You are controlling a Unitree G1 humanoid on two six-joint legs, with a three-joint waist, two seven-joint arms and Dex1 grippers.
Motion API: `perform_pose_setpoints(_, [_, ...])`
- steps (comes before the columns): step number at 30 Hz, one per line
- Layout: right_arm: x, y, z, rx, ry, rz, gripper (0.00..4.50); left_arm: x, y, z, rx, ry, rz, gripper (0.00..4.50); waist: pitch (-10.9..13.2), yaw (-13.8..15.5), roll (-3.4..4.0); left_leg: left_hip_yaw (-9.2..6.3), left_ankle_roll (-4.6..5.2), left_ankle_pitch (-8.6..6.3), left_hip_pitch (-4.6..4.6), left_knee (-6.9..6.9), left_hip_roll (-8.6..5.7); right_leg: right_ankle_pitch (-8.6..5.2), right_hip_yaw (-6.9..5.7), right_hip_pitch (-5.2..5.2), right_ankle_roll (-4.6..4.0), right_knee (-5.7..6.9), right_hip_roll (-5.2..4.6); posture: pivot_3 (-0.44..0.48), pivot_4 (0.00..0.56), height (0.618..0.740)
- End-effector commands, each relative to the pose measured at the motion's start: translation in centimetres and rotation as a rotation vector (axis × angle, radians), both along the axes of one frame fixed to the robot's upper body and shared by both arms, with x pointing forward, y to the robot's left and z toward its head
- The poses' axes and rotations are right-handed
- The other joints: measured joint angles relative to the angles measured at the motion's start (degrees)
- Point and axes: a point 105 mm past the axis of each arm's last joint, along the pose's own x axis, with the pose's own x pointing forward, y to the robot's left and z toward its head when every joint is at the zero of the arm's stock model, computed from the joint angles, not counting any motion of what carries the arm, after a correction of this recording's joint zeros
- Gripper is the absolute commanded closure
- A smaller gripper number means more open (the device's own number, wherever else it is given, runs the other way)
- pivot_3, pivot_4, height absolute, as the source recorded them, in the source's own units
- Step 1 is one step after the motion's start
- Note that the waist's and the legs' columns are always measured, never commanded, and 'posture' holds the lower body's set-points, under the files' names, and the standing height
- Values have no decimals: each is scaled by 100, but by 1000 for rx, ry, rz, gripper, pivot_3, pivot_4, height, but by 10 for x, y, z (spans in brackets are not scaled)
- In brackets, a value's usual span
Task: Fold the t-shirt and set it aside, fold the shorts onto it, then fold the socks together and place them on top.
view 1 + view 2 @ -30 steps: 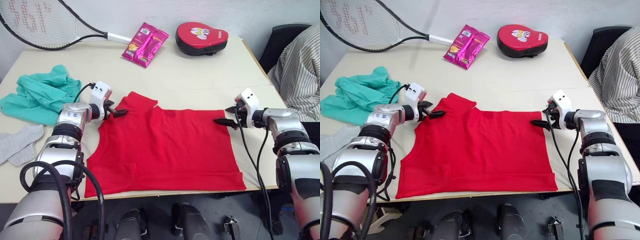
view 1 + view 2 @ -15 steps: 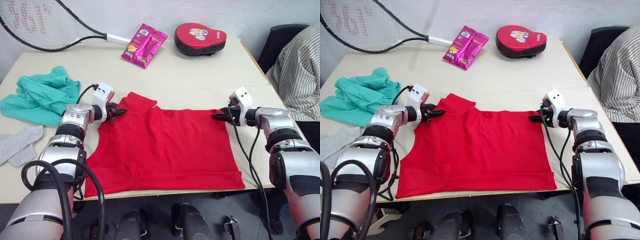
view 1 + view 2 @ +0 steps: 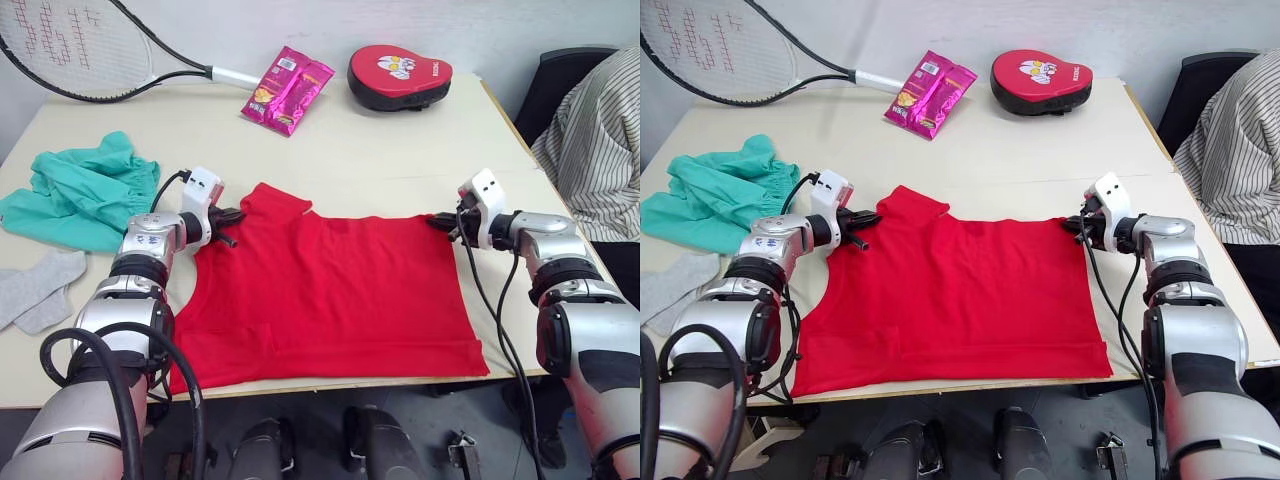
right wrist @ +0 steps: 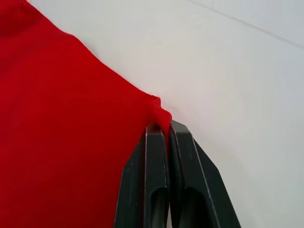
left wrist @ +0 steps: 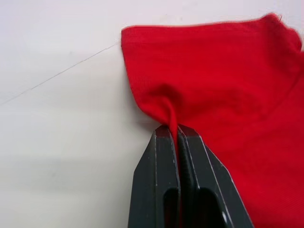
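On the table: everything rests on a pale tabletop (image 3: 400, 160).
T-shirt: the t-shirt (image 3: 330, 290) lies spread flat at the near middle of the table, its near hem close to the table's front edge, and it stretches between the two grippers.
Shorts: the shorts (image 3: 85, 190) sit bunched on the robot's left side, well apart from the t-shirt and beyond the left arm.
Socks: the socks (image 3: 35, 288) lie near the left front edge, close to the shorts and apart from the t-shirt.
Left gripper: the left gripper (image 5: 176, 129) sits at the t-shirt's far left corner with its fingers pressed together on a pulled-up fold of red cloth.
Right gripper: the right gripper (image 4: 164, 127) sits at the far right corner with its fingers pinching the very tip of the cloth against the bare table.
Change: a second ago both grippers hung spread just off the cloth; since then each has moved in onto its corner and clamped it, while the t-shirt itself has kept its place.
Other things: a tennis racket (image 3: 90, 50), a pink snack packet (image 3: 288, 88) and a red padded mitt (image 3: 400, 75) lie along the far side, and a person's striped sleeve (image 3: 595, 150) shows at the right edge.
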Motion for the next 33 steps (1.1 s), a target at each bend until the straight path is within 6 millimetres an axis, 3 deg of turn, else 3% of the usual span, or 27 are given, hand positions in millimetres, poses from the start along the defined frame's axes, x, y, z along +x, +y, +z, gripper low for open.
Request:
perform_pose_setpoints(1, [-2,-7,23,43,-118,22,4500,-1,4,24,-43,-112,-33,4474,0,0,0,0,0,0,0,0,0,0,0,0,0,0,0,0,150,740])
perform_pose_setpoints(7, [-12,-17,27,73,-166,55,4500,-7,13,37,-57,-199,-66,4474,0,1,0,0,0,0,0,-1,-1,0,0,0,0,0,0,0,150,740])
perform_pose_setpoints(15, [-27,-34,25,103,-207,63,4500,-27,32,26,-1,-221,-116,4474,0,-6,0,0,0,0,1,-2,0,0,1,1,0,-2,1,0,150,740])
perform_pose_setpoints(21, [-37,-35,19,127,-226,91,4500,-39,40,22,-1,-250,-117,4474,0,10,0,-2,0,0,1,3,0,0,0,2,0,-1,-7,0,150,740])
perform_pose_setpoints(30, [-62,-30,-38,7,-116,134,4500,-60,35,-5,86,-206,-176,4474,0,22,0,-5,2,-1,1,15,-3,0,-2,4,0,-4,-16,0,150,740])
perform_pose_setpoints(33, [-65,-36,-39,-20,-127,120,4500,-66,38,-8,84,-176,-181,4474,0,23,0,-6,2,-1,4,16,-2,0,-1,5,-1,-4,-17,0,150,740])
